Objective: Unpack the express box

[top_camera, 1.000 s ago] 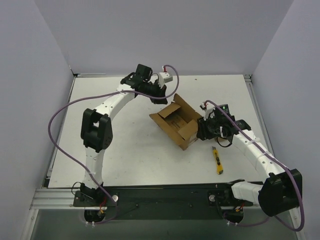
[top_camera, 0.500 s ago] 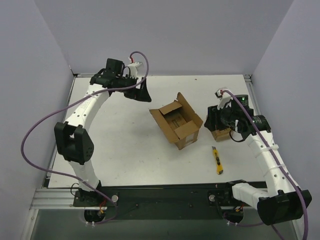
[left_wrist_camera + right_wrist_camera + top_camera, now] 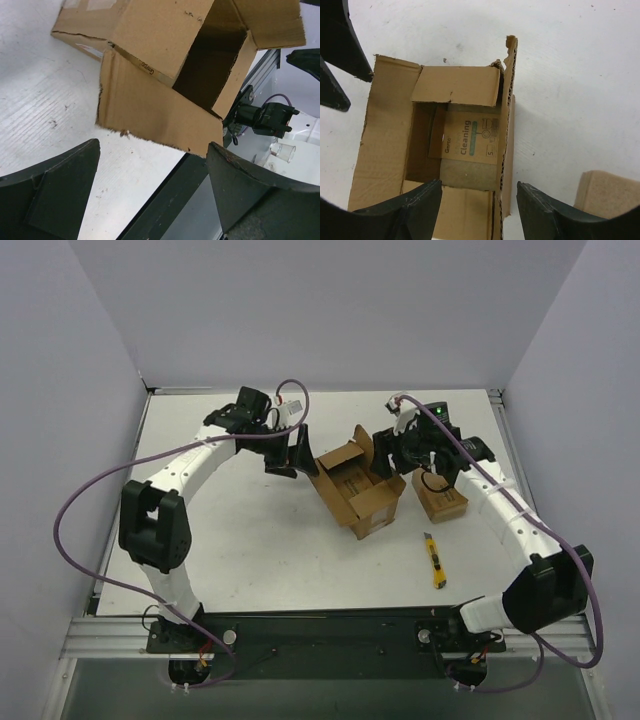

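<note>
The express box (image 3: 372,518) stands open mid-table with its flaps spread. In the right wrist view I look down into this carton (image 3: 385,150); a flat brown box printed "Cleaning" (image 3: 470,140) lies at its bottom. My right gripper (image 3: 396,456) hovers over the carton's right rim, jaws open and empty (image 3: 479,202). My left gripper (image 3: 294,450) is just left of the carton, open wide with nothing in it (image 3: 152,195). Its camera looks at the carton's outer flap (image 3: 160,120) from close by.
A small brown box (image 3: 441,500) sits on the table right of the carton, its corner also showing in the right wrist view (image 3: 610,195). A yellow utility knife (image 3: 436,560) lies nearer the front. The black rail (image 3: 320,630) runs along the near edge.
The right gripper left the small box on the table and moved up-left over the carton, opening. The left gripper opened, swung out left, then came back beside the carton.
</note>
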{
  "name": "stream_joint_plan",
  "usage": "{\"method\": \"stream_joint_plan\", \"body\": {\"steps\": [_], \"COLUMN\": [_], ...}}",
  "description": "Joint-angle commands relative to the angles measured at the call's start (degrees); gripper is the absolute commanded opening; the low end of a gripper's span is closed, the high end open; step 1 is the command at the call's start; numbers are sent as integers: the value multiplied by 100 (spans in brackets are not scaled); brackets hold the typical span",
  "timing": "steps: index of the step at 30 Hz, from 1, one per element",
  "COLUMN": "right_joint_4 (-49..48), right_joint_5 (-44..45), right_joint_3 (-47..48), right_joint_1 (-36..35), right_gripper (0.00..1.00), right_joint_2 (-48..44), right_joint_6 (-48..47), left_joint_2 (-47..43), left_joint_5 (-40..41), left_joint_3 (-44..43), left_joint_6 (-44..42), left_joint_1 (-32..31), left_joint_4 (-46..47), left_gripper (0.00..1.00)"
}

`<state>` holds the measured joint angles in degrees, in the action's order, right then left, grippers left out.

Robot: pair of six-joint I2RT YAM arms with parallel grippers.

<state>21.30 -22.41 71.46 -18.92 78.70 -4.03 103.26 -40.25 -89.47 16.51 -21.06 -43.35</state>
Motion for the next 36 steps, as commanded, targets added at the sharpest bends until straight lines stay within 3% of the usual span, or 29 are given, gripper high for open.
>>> {"method": "stream_joint_plan", "body": {"steps": [1,2,5,6,7,8,10,11,14,17,21,30,36], "right_joint_4": [-424,-425,-434,-442,-451,-469,-608,-696,-1039,-1443,-1630,-2023,-2243], "right_joint_5": [571,632,668,651,659,729,1175,1291,1371,1538,1179,1098,915], "right_joint_3": [35,-26,-202,-255,-334,-465,-537,-502,-28,271,88,-1538,-2004], "right_joint_1": [-121,-121,-95,-95,-95,-95,-95,-112,-489,-1306,-2089,-1870,-1501], "right_gripper": [60,55,42,41,41,44,50,52,53,54,50,37,35], "right_joint_2": [260,312,366,305,243,191,-81,-187,-513,-566,-391,-109,-135], "right_joint_6": [342,350,403,395,307,228,-131,-263,-974,-1581,-1488,243,350], "left_joint_2": [307,378,607,633,651,660,625,607,546,493,528,449,440], "left_joint_5": [-114,-210,-834,-1001,-1411,-1563,-1784,-1863,-1916,-1943,-1917,-1663,-1275], "left_joint_3": [-123,-141,-176,-115,-53,8,183,237,421,553,615,905,1186], "left_joint_6": [89,106,177,194,186,186,177,168,107,229,238,-288,-913], "left_joint_1": [-284,-302,-320,-311,-302,-276,-258,-224,-179,-127,-118,-188,-241], "left_joint_4": [397,467,836,907,1108,1188,1267,1320,1347,1514,1540,1093,609], "left_gripper": [97,96,74,62,37,23,3,0,0,0,0,0,0]}}
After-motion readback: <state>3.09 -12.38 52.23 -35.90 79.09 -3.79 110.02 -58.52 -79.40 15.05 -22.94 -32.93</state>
